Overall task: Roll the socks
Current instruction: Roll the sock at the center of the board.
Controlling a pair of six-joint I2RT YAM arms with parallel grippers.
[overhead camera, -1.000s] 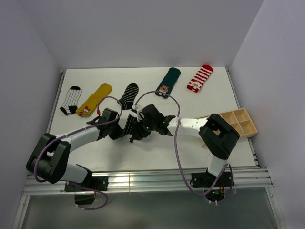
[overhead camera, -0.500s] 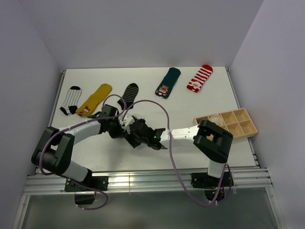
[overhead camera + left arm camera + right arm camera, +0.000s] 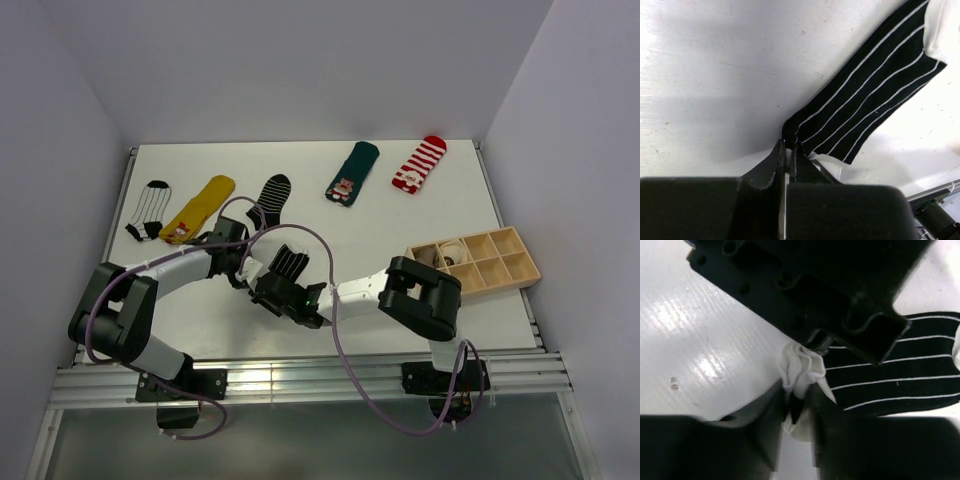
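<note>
Nearest you, both arms fold inward over the white table (image 3: 400, 215) and meet at the black sock with thin white lines (image 3: 875, 95), which lies flat on the table just ahead of the arm bases.

Your left gripper (image 3: 789, 146) sits at that sock's left end. Its jaws are pressed together on a corner of the black fabric, and the striped length runs away from the fingertips across the table.

Your right gripper (image 3: 796, 392) comes in from the near side of the same end, right under the left gripper's black body. Its jaws stand narrow, and a crumpled bunch of white fabric at the sock's edge is pinched between them. You cannot tell from the wrist view whether that white part is the toe or the heel.

To the right of the sock, well apart, sits the wooden compartment tray (image 3: 530, 268). A pale bundle lies in one of its left compartments.

Beyond the sock, five more socks lie flat in a row. Left to right they are a white sock with black stripes (image 3: 149, 209), a yellow sock (image 3: 201, 206), a black-and-white striped sock (image 3: 271, 198) closest behind it, a dark green sock (image 3: 353, 172) and a red-and-white striped sock (image 3: 420, 163).
</note>
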